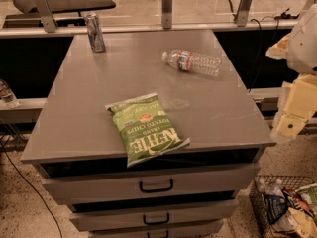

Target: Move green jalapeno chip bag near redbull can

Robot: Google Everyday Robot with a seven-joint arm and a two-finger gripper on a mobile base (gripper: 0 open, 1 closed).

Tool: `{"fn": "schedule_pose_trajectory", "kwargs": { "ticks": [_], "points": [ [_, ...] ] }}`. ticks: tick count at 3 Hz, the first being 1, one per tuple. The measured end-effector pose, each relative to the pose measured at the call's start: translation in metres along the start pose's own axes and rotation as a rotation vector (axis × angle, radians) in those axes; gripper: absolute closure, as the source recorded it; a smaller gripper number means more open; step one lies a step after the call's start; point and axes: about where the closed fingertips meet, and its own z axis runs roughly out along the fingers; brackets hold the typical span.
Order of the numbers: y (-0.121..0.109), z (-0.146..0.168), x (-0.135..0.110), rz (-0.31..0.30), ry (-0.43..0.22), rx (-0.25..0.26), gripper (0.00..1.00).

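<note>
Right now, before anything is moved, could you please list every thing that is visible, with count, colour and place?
green jalapeno chip bag: one, green, flat at the cabinet's front edge, overhanging it slightly.
redbull can: one, silver-blue, upright at the far left corner.
water bottle: one, clear, on its side, far right of the top.
second bottle: one, clear, ledge at far left.
cabinet: one, grey, centre, with dark-handled drawers.
wire basket: one, dark, floor at lower right, holding snack packets.
pincer: one, pale, right edge of view, beside the cabinet, off the top.
</note>
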Motion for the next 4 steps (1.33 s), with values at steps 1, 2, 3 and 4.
{"fn": "schedule_pose_trajectory", "kwargs": {
  "ticks": [1, 2, 3, 4],
  "points": [
    [0.0, 0.0, 0.0, 0.0, 0.0, 0.0, 0.0],
    [-0.001, 0.022, -0.027, -0.044, -0.046, -0.025, 0.0],
    [-0.003, 0.051, -0.063, -0.084, -0.105, -0.062, 0.0],
    [0.005, 0.08, -0.096, -0.125, -0.147, -0.108, 0.0]
  ]
}}
